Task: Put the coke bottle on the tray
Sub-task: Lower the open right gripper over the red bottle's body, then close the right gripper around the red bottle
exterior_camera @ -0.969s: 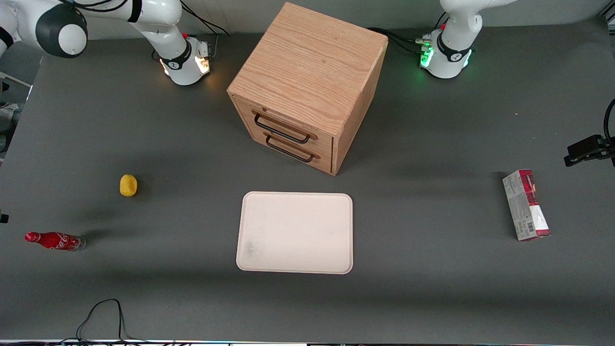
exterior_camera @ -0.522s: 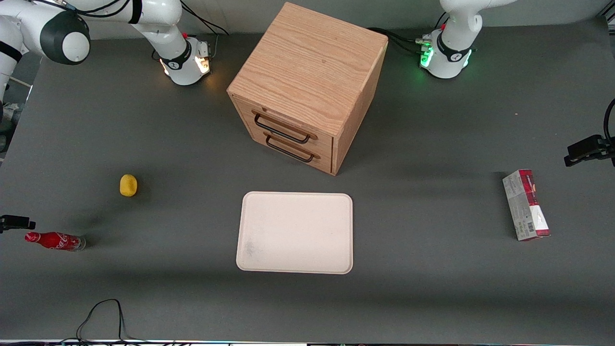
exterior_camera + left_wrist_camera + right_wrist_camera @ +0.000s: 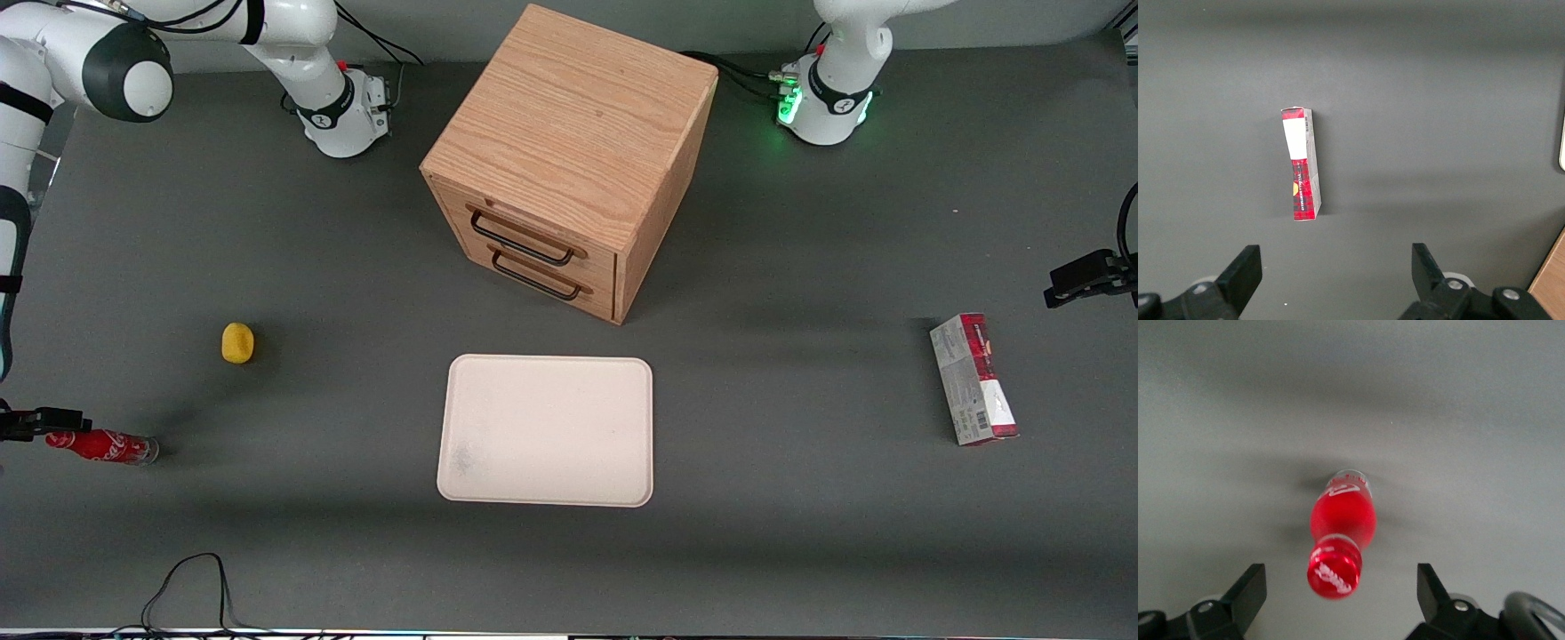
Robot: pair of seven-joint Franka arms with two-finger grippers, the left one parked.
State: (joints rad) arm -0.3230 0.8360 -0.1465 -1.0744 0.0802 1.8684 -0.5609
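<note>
1. The small slim red coke bottle point(image 3: 105, 445) with white script lettering stands on the dark grey table point(image 3: 800, 498) at the working arm's end, well apart from the flat cream-white rectangular tray point(image 3: 546, 430). The script on its body and cap reads as Coca-Cola.
2. The black two-finger gripper point(image 3: 1340, 603) hangs above the bottle's cap, its fingers point(image 3: 1245, 595) spread wide with nothing between them. In the front view it is cut off at the picture's edge.
3. The red-and-grey rectangular carton point(image 3: 973, 379) lies toward the parked arm's end, well apart from the tray; its printing is illegible.
4. A small yellow rounded object point(image 3: 237, 343) sits between the bottle and the oak-coloured wooden two-drawer cabinet point(image 3: 569, 160), which stands farther from the camera than the tray.
</note>
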